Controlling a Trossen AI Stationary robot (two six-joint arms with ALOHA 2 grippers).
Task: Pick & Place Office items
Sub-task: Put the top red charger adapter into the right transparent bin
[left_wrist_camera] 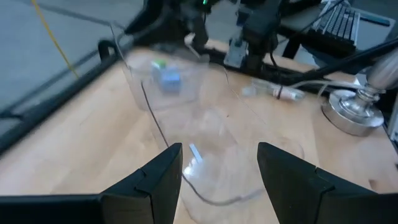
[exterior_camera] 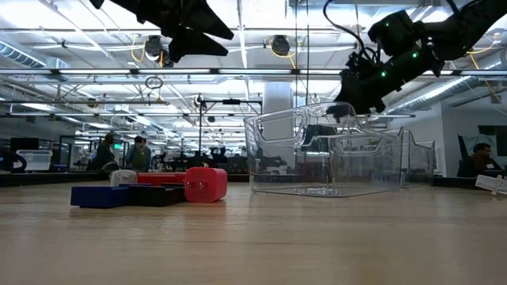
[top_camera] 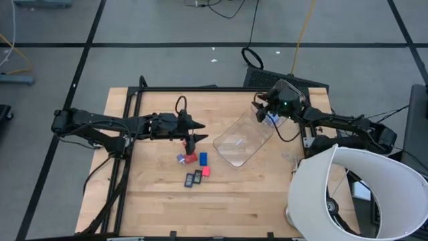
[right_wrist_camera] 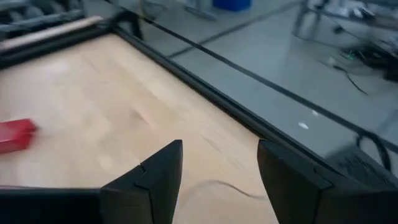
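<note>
the left claw (top_camera: pixel 192 139) hangs with its fingers apart and empty, above the small red, blue and dark flat office items (top_camera: pixel 195 167) that lie on the wooden surface (top_camera: pixel 154 201). the right claw (top_camera: pixel 262 110) is also apart, over the far end of the clear plastic bin (top_camera: pixel 242 142). i think a descent a little off-centre can push the close neighbours away.

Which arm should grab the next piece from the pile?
Left. The left gripper hangs open right above the pile, by the red block. The right gripper, also open, is over the clear bin's far end.
</note>
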